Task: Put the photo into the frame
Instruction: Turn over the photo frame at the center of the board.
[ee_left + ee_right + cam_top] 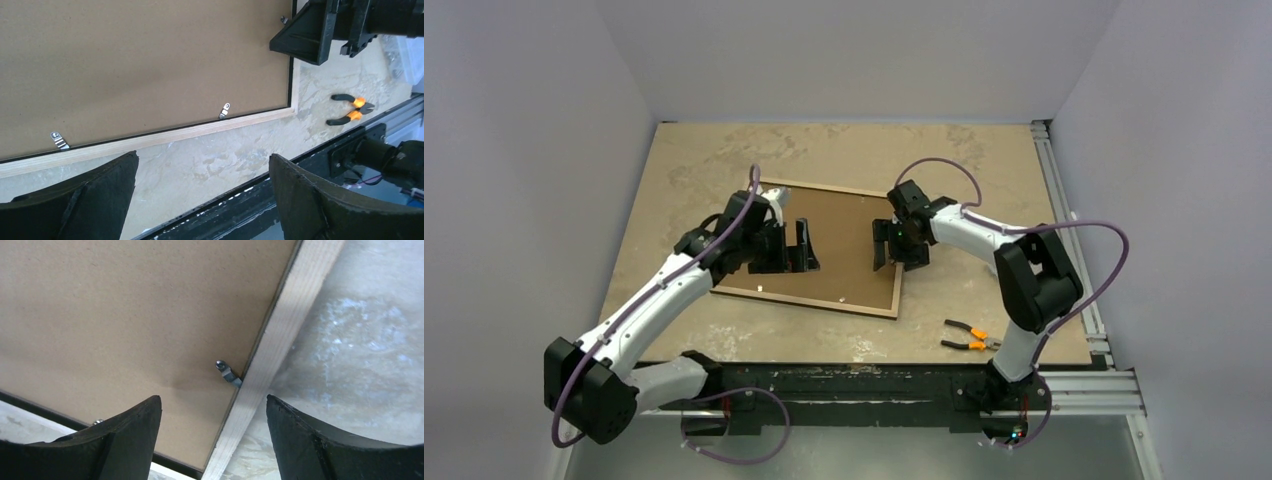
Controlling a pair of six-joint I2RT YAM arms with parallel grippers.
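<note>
Frame laid back-up on counter, hands held apart over it.
Backing board and clips are exposed, likely for clip work; left hand and right hand are spread, nothing gripped. Photo is not seen, possibly hidden under board.

Both arms reach inward, left pincer and right pincer facing each other, jaws spread, empty.

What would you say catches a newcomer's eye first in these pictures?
The big frame lies face down in the middle of the table, its brown backing board filling the light wood rails. The left gripper and right gripper hover open over it, facing each other. Orange-handled pliers lie near the table's right front corner.
</note>
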